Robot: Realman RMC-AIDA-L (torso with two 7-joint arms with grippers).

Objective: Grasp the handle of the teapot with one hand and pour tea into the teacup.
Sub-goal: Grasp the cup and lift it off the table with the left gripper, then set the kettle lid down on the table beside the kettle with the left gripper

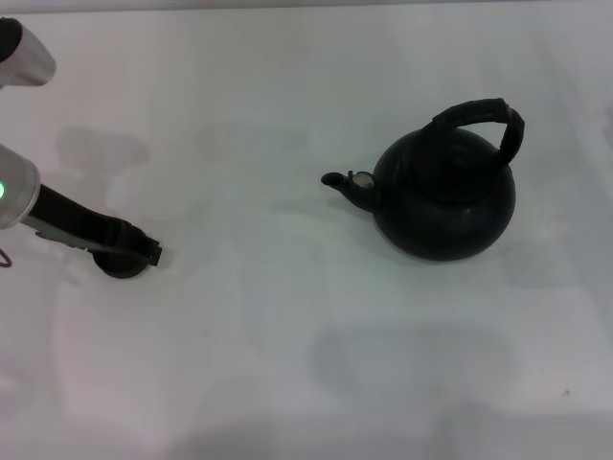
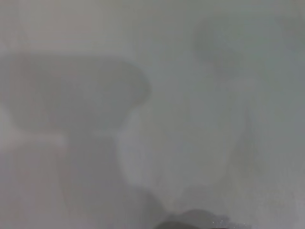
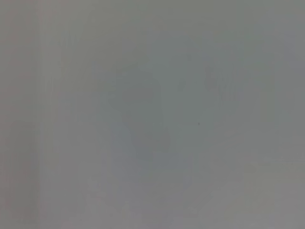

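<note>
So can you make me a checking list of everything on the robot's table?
Surface: plain white table, only faint shadows.
Job's things: teapot upright on the right, spout toward the left, handle arched on top and untouched; teacup far left, partly hidden.
Clutter: nothing seen.
Grippers: left gripper over the teacup, touching or not cannot be told; right gripper not in view.
Cables: nothing seen.
Surroundings: nothing seen.

Bright, even overhead light; soft shadows; both wrist views blurred.
</note>
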